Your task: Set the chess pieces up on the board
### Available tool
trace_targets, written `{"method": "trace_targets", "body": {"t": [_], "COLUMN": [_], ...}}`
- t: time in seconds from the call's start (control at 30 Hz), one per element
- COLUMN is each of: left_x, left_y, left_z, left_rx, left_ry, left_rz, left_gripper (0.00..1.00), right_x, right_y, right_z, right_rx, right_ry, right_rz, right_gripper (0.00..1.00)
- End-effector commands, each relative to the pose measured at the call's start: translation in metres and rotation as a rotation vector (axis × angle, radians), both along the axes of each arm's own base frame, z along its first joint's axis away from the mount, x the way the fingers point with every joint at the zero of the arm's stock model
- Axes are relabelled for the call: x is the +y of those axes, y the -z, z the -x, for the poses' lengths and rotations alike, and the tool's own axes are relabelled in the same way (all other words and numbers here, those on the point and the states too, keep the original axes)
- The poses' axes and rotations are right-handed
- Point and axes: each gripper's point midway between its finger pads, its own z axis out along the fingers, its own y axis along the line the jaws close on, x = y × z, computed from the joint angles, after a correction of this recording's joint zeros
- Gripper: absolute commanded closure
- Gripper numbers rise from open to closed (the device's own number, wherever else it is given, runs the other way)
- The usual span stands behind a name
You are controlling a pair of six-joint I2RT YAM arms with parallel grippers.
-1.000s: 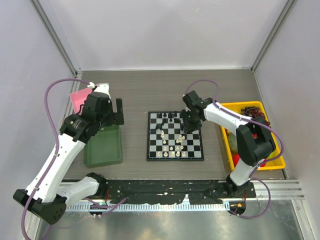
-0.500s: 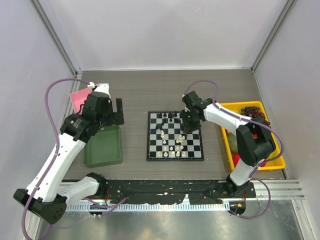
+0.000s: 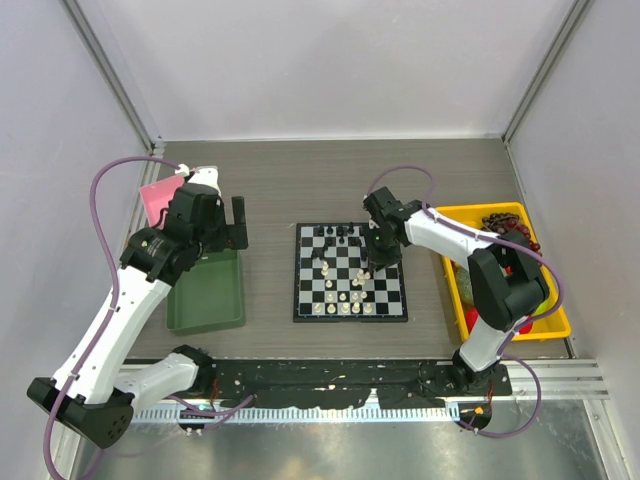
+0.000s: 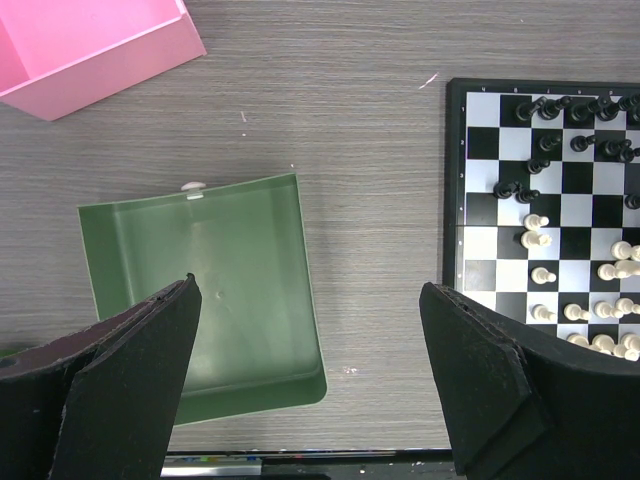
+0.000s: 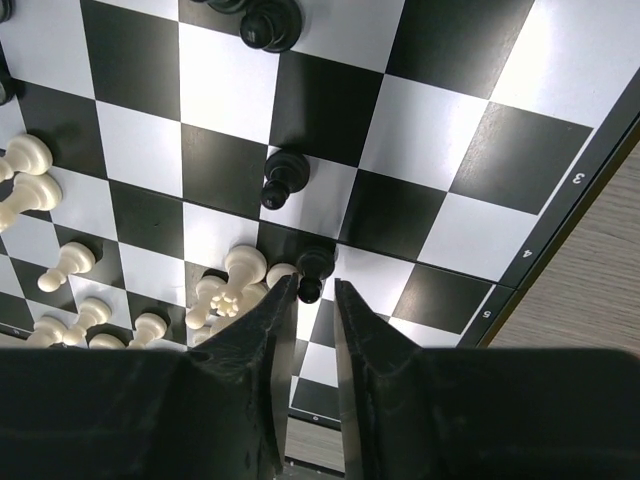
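The board lies flat at mid-table, with black chess pieces along its far rows and white chess pieces on the near rows. My right gripper reaches down over the board's right half. In the right wrist view its fingertips flank the head of a black pawn, the jaws narrow, a thin gap still showing on the right side. White pieces crowd just left of the left finger. My left gripper hovers wide open between the green tray and the board, holding nothing.
A green tray sits left of the board, a pink box behind it. A yellow bin with assorted items stands at the right. Another black pawn stands a square beyond the fingertips. Walls enclose the table.
My right gripper has shifted slightly nearer over the board's right half. The left arm has not moved.
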Motion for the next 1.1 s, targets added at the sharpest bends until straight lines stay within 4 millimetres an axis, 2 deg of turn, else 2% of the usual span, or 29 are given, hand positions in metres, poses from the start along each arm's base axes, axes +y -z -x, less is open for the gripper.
{"method": "trace_targets", "body": {"t": [0.0, 0.2, 0.3, 0.43, 0.63, 0.87, 1.07], "left_x": [0.001, 0.001, 0.001, 0.002, 0.002, 0.006, 0.006], "left_y": [-0.012, -0.012, -0.012, -0.014, -0.017, -0.018, -0.018], "left_z": [-0.006, -0.006, -0.005, -0.003, -0.001, 0.002, 0.002], "left_rx": [-0.050, -0.048, -0.047, -0.053, -0.068, -0.078, -0.077], "left_ry": [0.002, 0.000, 0.004, 0.002, 0.000, -0.011, -0.013], "left_rz": [0.010, 0.009, 0.008, 0.013, 0.025, 0.025, 0.023], "left_gripper": [0.01, 0.01, 0.01, 0.01, 0.01, 0.01, 0.01], "right_x": [0.005, -0.004, -0.016, -0.029, -0.032, -0.036, -0.047], "right_y": [-0.003, -0.016, -0.025, -0.035, -0.037, -0.028, -0.018], "right_z": [-0.002, -0.013, -0.028, -0.055, -0.086, -0.097, -0.095], "right_rx": [-0.017, -0.085, -0.143, -0.191, -0.203, -0.187, -0.169], "right_ry": [-0.006, 0.018, 0.056, 0.133, 0.180, 0.197, 0.219], "right_rz": [-0.014, 0.026, 0.070, 0.041, 0.018, 0.026, 0.054], "right_gripper": [0.76, 0.84, 0.84, 0.85, 0.85, 0.85, 0.84]}}
